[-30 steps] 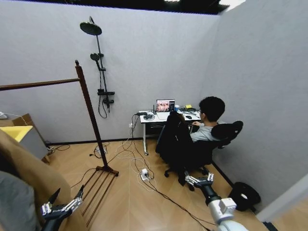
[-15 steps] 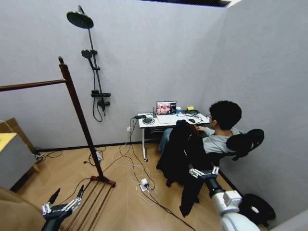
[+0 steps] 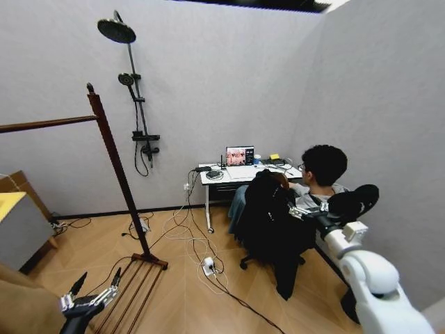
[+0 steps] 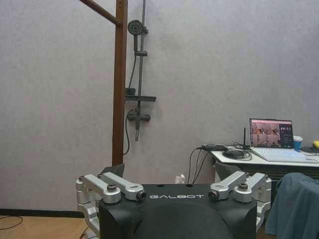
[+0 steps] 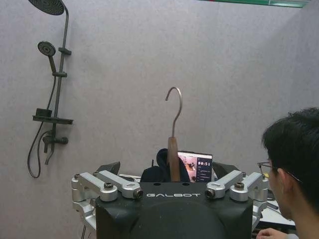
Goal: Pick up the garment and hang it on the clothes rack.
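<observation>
Black garment (image 3: pixel 271 226) hanging in the air right of centre, held up on a wooden hanger (image 5: pixel 172 158) with metal hook (image 5: pixel 175 105) upright above it. Right tool (image 3: pixel 300 209) raised at the garment's right shoulder, open at the hanger; in the right wrist view, hanger neck standing between the finger links, dark collar bunched at its foot. Fabric draping down to just above the floor, in front of a seated person and an office chair (image 3: pixel 351 203). Table (image 3: pixel 240 172) with open laptop (image 3: pixel 239 154) just behind, against the far wall. Clothes rack (image 3: pixel 115 170) well apart to the left, bar bare where visible, slatted base on the floor. Wall shower unit (image 3: pixel 132 90) behind the rack. Left tool (image 3: pixel 89 298) low at near left, fingers spread apart, holding nothing, close to the rack's base.
</observation>
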You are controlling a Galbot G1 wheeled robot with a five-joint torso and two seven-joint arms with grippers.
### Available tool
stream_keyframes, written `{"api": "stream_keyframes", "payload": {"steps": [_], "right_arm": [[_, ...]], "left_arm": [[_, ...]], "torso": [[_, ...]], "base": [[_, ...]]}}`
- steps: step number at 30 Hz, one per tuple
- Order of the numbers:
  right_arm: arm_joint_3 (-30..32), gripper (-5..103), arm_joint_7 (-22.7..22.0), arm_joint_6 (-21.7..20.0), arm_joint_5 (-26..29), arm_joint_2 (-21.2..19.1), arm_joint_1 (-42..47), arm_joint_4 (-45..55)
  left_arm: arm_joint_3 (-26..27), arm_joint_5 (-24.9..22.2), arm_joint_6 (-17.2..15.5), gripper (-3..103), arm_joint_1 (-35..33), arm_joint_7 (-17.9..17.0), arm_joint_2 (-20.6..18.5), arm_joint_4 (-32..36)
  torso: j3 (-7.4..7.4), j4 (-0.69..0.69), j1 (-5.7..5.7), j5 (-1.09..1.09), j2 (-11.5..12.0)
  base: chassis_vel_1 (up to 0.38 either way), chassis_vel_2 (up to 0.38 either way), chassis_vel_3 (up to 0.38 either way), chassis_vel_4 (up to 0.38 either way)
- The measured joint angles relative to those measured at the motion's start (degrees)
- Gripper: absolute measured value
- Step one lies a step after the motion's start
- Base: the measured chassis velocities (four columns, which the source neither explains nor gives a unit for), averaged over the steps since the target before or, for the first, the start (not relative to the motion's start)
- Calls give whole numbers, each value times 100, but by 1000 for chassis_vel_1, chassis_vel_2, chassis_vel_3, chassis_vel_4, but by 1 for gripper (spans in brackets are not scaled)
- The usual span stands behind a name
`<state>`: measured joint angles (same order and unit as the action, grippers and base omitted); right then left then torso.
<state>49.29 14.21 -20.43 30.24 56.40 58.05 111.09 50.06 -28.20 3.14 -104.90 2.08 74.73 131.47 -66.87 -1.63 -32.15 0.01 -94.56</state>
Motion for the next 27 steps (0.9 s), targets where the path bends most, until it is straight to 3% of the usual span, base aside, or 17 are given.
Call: {"api": "stream_keyframes", "payload": {"steps": [10, 14, 27], "right_arm": [[-412, 100, 447, 52, 280, -647, -981, -1164], [-871, 100, 1024, 391, 514, -848, -1562, -1818], [-2252, 100, 1338, 1033, 370, -733, -3025, -3228]], "left_arm": [[0, 0, -1, 100, 0, -1, 0, 0], [0, 0, -1, 100, 0, -1, 0, 0], [0, 0, -1, 100, 0, 0, 0, 0]], "torso": [[0, 0, 1, 0, 0], [0, 0, 1, 0, 0], [0, 1, 1, -2, 1]], "base": [[0, 0, 0, 0], [0, 0, 0, 0], [0, 0, 0, 0]]}}
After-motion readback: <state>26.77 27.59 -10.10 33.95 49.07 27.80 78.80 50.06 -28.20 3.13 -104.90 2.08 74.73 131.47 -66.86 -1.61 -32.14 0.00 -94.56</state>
